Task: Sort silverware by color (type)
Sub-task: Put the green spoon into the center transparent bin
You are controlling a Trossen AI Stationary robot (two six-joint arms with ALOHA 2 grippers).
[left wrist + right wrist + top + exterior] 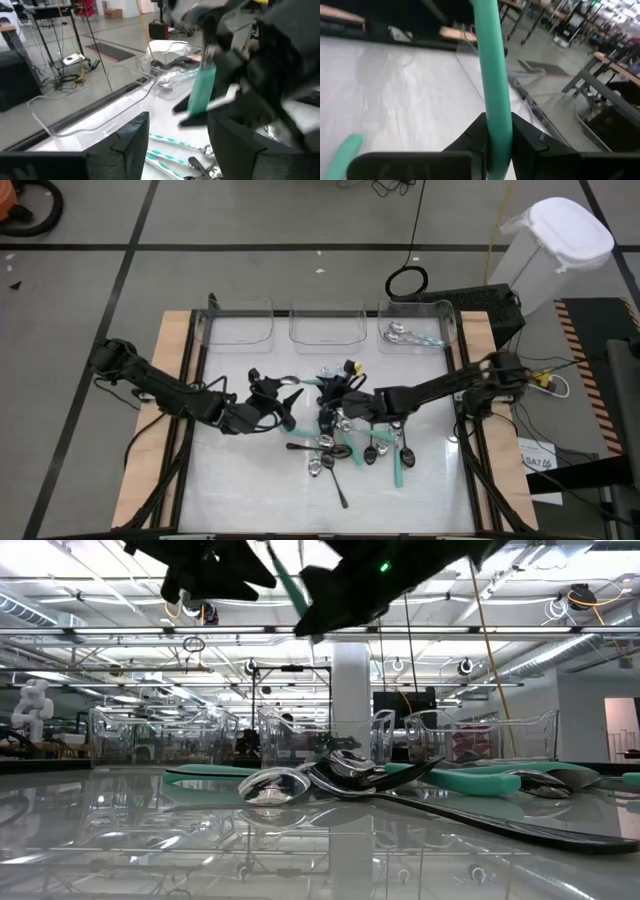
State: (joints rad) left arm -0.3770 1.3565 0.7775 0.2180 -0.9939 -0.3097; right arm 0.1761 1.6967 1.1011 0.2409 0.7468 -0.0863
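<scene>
Both grippers meet in the air above the table's middle. My right gripper (328, 396) is shut on a teal-handled utensil (492, 65), which also shows in the left wrist view as the teal handle (202, 90). My left gripper (290, 404) stands open just left of it, its fingers (130, 137) apart and short of the handle. The rest of the silverware (345, 445), teal-handled and dark pieces, lies in a loose pile on the table below and nearer the front edge. My right gripper pinches the utensil's teal handle (495, 112) between its two fingers. The fingers reach in about level from the table's right side and lie across the handle. The utensil is lifted clear of the table and the pile.
Three clear bins stand along the far edge: left (240, 325), middle (327, 328) and right (415, 330), the right one holding some silverware (400, 333). A loose teal handle (345, 155) lies on the table below my right gripper. Bare table lies left of the pile.
</scene>
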